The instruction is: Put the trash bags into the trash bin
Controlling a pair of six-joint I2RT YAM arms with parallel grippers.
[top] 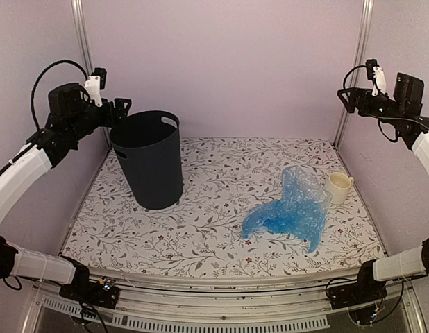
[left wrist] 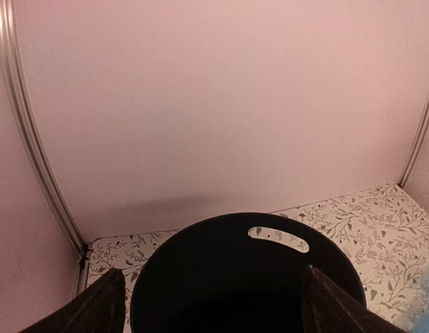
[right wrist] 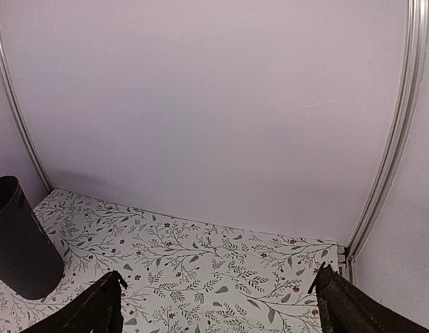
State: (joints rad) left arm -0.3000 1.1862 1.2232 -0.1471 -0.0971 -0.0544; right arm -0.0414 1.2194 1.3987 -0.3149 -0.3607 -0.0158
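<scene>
The light-blue crinkly trash bag [top: 291, 212] lies crumpled on the floral table at the right, held by neither gripper. The dark trash bin [top: 150, 161] stands upright at the back left; its dark mouth shows at the bottom of the left wrist view [left wrist: 235, 284], and it shows at the left edge of the right wrist view [right wrist: 17, 239]. My left gripper [top: 121, 109] hovers high beside the bin's left rim, open and empty, with its fingers [left wrist: 103, 305] spread wide. My right gripper [top: 348, 98] is raised at the far right, open and empty, with its fingers [right wrist: 96, 309] apart.
A small cream mug [top: 338, 188] stands just right of the bag. Pale walls and metal corner posts [top: 81, 41] close the table on three sides. The floral table surface [top: 221, 173] lies between bin and bag.
</scene>
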